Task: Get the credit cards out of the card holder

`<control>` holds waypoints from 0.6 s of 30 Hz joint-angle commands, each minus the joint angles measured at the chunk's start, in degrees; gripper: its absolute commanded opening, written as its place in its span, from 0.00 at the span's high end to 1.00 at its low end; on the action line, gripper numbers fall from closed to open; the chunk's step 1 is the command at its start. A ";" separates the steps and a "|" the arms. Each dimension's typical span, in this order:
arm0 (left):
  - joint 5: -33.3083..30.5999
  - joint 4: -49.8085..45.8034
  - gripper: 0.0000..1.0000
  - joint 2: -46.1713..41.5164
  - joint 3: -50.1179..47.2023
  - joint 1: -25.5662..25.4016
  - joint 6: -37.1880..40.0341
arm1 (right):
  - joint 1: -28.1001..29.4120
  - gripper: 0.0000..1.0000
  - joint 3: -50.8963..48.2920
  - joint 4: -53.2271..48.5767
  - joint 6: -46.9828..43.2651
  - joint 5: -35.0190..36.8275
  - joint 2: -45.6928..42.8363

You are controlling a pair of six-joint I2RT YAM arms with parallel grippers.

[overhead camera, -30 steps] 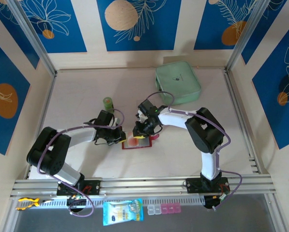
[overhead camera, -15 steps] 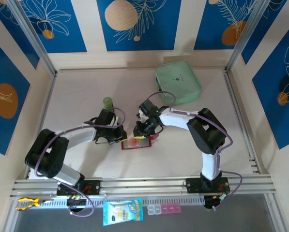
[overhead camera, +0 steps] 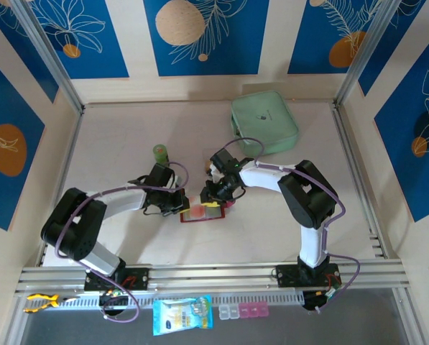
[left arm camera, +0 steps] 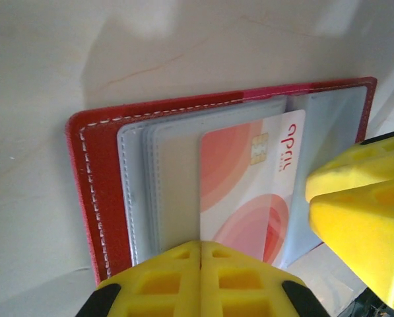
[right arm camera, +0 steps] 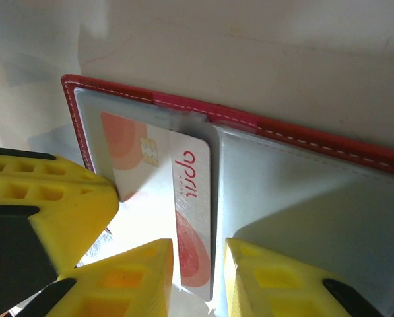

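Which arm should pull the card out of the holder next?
Right. The right pincer straddles the free edge of the pink-and-white card, jaws slightly apart, ready to close and pull. The left pincer is shut, tips on the card holder, apparently pinning it.

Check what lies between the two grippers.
The pink card, in the open holder, lies between left gripper and right gripper; the left wrist view shows it.
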 commanded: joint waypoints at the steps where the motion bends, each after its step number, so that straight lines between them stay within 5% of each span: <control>1: -1.34 -2.54 1.00 0.63 0.37 -0.27 0.69 | -0.26 0.72 -1.13 0.75 0.53 -2.39 -0.27; 18: -2.38 -4.08 1.00 0.85 1.07 -0.29 1.19 | -0.82 0.75 -2.67 5.05 2.03 -6.23 1.76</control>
